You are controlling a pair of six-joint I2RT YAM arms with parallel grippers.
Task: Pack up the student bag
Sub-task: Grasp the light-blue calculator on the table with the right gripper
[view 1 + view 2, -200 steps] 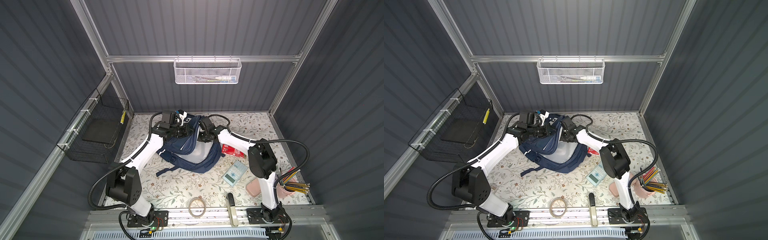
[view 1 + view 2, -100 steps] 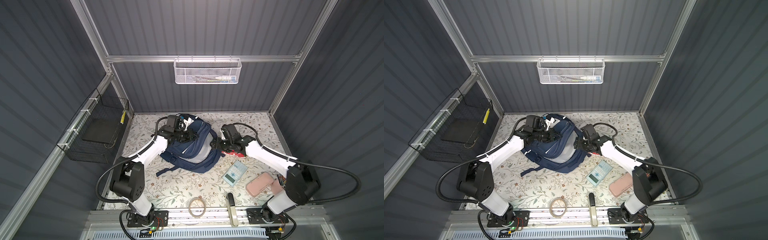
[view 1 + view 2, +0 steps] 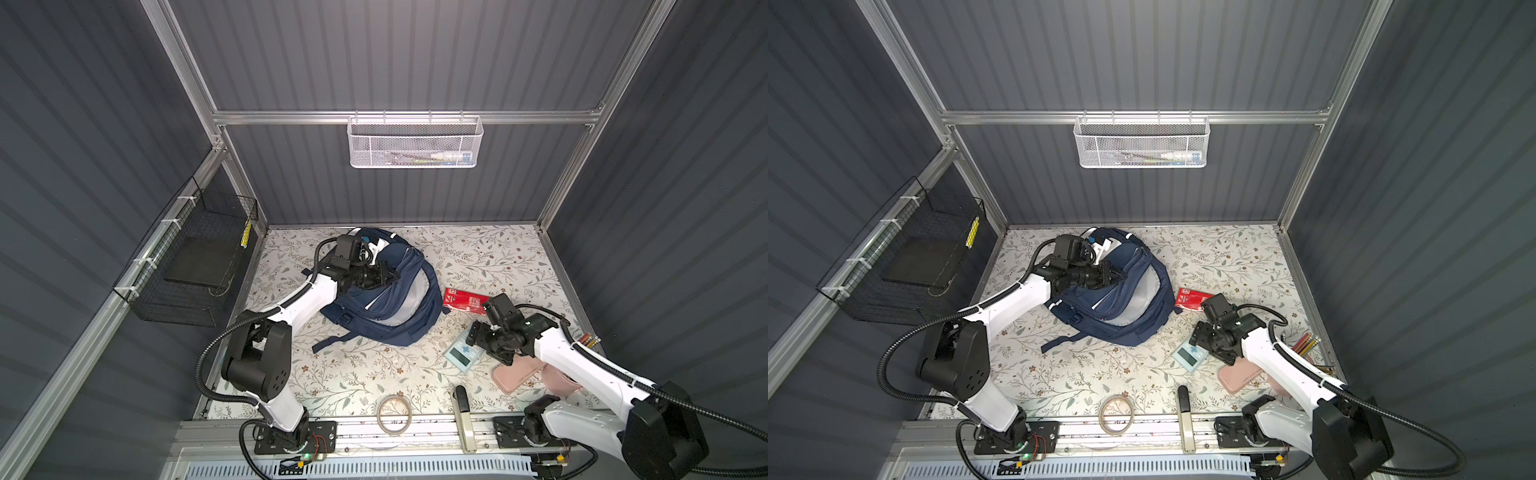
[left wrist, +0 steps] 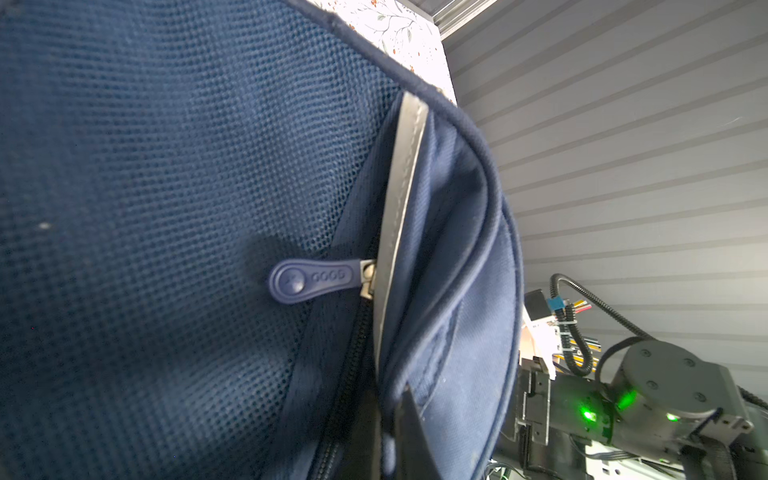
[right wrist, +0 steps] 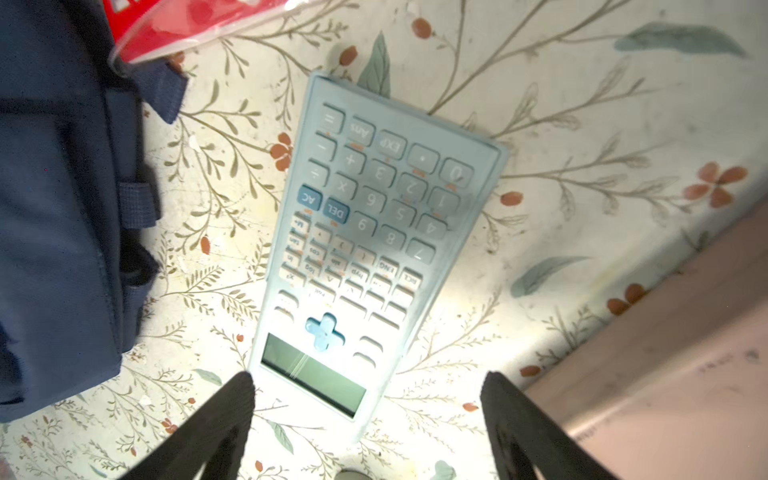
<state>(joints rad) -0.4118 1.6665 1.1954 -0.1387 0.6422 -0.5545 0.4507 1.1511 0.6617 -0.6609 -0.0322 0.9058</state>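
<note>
- The left gripper [image 3: 386, 276] has its jaws together, clamped on a fold of fabric near the top of the student bag [image 3: 390, 307].
- In the left wrist view, two dark fingers pinch the edge of the bag's flap, in line with a grey stripe [image 4: 401, 199].
- A blue zipper pull [image 4: 309, 280] lies flat on the mesh panel, just beside that stripe.
- The right gripper [image 5: 368, 378] has its jaws wide apart and grips nothing.
- Its two black fingers [image 5: 230, 419] straddle the display end of a light blue calculator [image 5: 374, 232]. Contact with the calculator cannot be determined.
- The calculator lies face up on the floral table [image 3: 353, 374], between the student bag and a pink pencil case [image 3: 519, 372].
- The right arm crosses over part of the pencil case.
- A red packet [image 3: 463, 299] lies on the table just beside the bag's right edge, behind the right gripper.
- In both top views the student bag lies on the table left of centre, close to the back wall.
- Its main compartment gapes, pale grey lining shows, and one strap trails toward the front.
- A tape roll [image 3: 395, 414] rests at the front edge of the table.
- Coloured pencils [image 3: 1306, 345] show at the right edge, behind the right arm.
- A white mesh basket [image 3: 415, 143] hangs on the back wall, and a black wire basket [image 3: 195, 266] hangs on the left wall.
</note>
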